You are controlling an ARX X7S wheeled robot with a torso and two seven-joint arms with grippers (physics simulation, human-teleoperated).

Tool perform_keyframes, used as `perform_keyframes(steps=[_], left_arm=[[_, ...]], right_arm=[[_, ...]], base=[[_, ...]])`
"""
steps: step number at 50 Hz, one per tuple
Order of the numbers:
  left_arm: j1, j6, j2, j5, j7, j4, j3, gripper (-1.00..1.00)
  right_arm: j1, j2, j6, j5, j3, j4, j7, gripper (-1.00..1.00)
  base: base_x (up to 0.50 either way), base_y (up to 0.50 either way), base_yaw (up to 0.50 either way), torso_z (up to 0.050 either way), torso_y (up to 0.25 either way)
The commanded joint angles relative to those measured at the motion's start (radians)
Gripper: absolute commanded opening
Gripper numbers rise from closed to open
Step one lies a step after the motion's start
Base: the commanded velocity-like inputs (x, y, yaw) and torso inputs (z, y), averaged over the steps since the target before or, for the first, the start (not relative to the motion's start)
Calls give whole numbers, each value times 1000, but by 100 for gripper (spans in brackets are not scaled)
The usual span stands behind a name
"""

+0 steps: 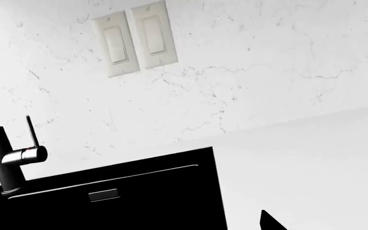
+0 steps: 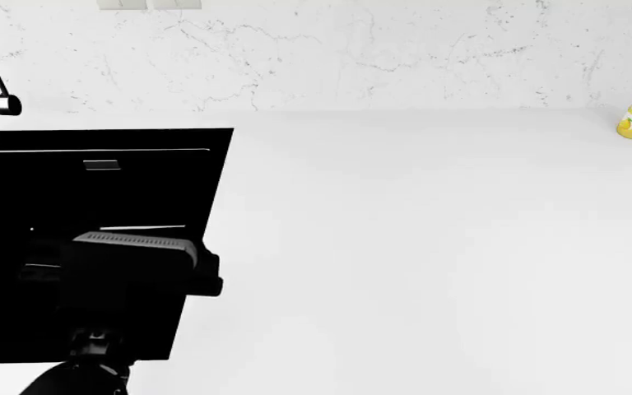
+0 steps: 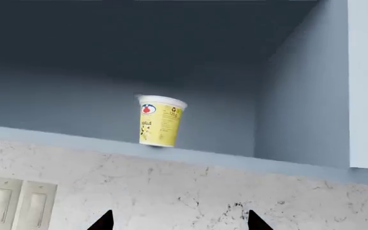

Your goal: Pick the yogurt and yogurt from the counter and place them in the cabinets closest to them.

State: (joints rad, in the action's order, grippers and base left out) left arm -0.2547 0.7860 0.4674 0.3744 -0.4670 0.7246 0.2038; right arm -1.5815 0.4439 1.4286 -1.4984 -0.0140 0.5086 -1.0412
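Right gripper (image 3: 178, 224) near cabinet, jaws apart, empty. Beyond it yellow yogurt (image 3: 160, 120) stands upright on cabinet shelf (image 3: 248, 160), likely delivered. Left gripper (image 1: 270, 223) low over right part of sink (image 2: 96, 189); state unclear. Second yogurt out of sight.

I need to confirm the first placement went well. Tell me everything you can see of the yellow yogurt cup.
The yellow yogurt cup shows only in the right wrist view. It is a small tapered cup, wider at the top, with a pale rim or lid, a red-and-blue round logo and dark print on its yellow wall; it looks like plastic. It stands about upright, leaning slightly in the picture, on the floor of an open blue-grey cabinet, near the front edge. Nothing else touches it, and the right gripper, fingertips spread, is clear of it.
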Motion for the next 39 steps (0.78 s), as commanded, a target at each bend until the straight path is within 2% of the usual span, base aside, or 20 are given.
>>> perform_keyframes(steps=[1,17,26,31,39], left_arm=[[-21,35,7,2,-11,17,7,100],[-15,31,10,5,-14,20,5,100],[-13,13,8,3,-12,7,9,100],[-11,14,11,2,-13,6,10,100],[-8,12,12,4,-15,7,9,100]], right_arm=[[307,92,2,-316,149,226,-260,100],[693,8,8,-16,290,401,14,100],[835,-21,-50,163,261,442,155,100],[962,-20,-145,356,191,449,284,100],[1111,-4,-277,559,87,420,382,100]], base=[[0,0,0,0,0],[0,0,0,0,0],[0,0,0,0,0],[0,0,0,0,0],[0,0,0,0,0]])
